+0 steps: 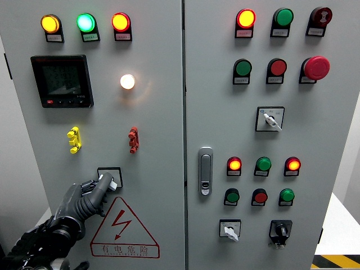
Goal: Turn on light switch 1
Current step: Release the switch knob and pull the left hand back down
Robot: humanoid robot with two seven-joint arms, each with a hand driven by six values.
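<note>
Your left hand [84, 201], dark and jointed, reaches up from the lower left corner with its fingers [100, 185] pinched around the white lever of the small square rotary switch [110, 178] on the grey metal cabinet door [152, 124]. That grasp reads as deliberate: fingertips wrapped on the lever let you twist it rather than push. Your right hand is not visible.

The switch sits directly at your fingertips, on the lower part of the left panel. Above the hand and slightly right, the round white lamp [127, 81] glows, so the switch may already be turned; you cannot confirm which lamp belongs to it.

Just below your fingers lies the red triangular warning label [125, 229], flat on the door and no obstacle. Well above are the yellow [73, 139] and red clip handles [133, 140], clear of your wrist. To the right, bare panel runs until the door seam, giving room to rotate.
</note>
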